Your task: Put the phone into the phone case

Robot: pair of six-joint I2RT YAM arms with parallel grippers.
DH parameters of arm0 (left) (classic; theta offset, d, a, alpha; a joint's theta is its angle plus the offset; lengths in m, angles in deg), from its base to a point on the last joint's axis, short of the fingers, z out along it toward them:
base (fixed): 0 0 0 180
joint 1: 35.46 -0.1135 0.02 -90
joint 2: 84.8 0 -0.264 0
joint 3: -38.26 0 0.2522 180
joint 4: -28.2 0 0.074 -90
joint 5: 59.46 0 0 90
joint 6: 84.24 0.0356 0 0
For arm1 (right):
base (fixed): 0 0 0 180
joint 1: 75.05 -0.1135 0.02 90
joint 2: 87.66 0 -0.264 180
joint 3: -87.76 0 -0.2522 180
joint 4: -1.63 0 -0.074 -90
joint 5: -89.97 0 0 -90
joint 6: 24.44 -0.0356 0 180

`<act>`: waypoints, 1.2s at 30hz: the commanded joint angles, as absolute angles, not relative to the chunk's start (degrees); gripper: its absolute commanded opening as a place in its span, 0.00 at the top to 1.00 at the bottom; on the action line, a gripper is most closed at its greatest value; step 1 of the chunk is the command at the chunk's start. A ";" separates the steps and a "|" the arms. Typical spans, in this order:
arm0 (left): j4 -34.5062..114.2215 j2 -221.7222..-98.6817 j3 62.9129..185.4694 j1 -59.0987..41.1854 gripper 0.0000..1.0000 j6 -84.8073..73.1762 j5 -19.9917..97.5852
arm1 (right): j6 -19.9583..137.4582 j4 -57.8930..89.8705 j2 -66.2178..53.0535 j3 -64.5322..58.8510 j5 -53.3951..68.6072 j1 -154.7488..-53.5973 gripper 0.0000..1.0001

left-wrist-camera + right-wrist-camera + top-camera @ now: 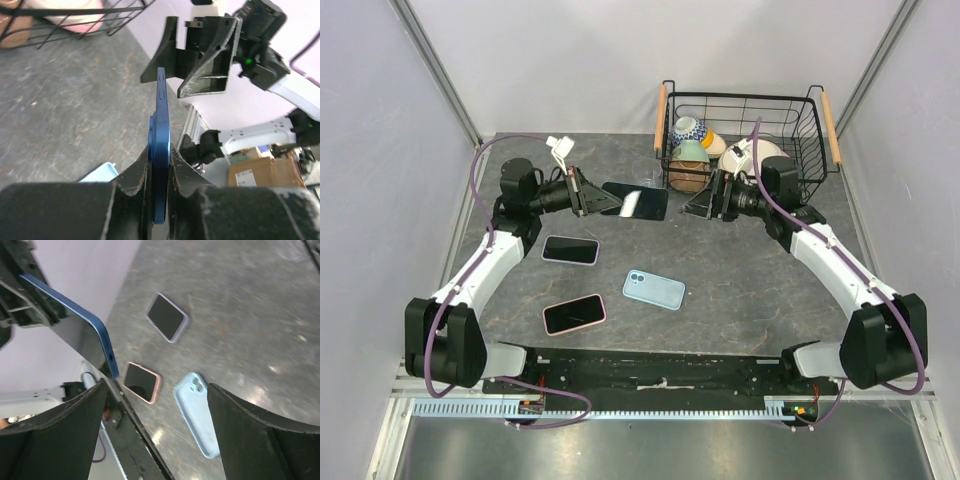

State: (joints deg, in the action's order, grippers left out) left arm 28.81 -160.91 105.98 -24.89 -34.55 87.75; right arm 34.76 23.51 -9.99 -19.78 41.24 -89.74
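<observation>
My left gripper (588,194) is shut on a blue phone (635,201) and holds it by one end above the back of the table, screen up. In the left wrist view the phone (161,145) stands edge-on between the fingers of that gripper (160,170). My right gripper (698,203) is open and empty, facing the phone's free end with a small gap; it also shows in the left wrist view (200,55). The right wrist view shows the phone (75,315) at upper left. A light blue phone case (654,290) lies back up on the table, also in the right wrist view (197,412).
A phone in a lilac case (570,249) and a phone in a pink case (574,314) lie on the left of the table. A black wire basket (820,140) with bowls stands at the back right, behind my right gripper.
</observation>
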 commanded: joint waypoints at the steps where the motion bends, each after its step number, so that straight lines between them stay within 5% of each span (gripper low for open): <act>1: 8.34 -158.10 105.99 -25.08 0.98 -43.79 99.26 | 25.15 5.66 -13.04 -21.69 48.99 -92.00 0.12; 11: -9.26 -159.15 102.12 -25.08 0.98 -57.59 100.93 | 14.33 -12.80 -13.31 -25.03 55.07 -95.09 0.24; 27: -30.89 -163.37 98.69 -25.00 0.98 -73.16 99.97 | 11.78 -16.60 -10.59 -23.98 55.95 -98.69 0.45; 36: -31.51 -163.37 98.43 -24.91 0.98 -73.34 99.79 | 9.05 -19.85 -8.48 -23.89 56.48 -100.80 0.73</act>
State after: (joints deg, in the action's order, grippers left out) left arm -25.04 -163.97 97.95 -25.22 -69.87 100.97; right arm 10.41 -16.33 -9.84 -25.55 55.71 -99.91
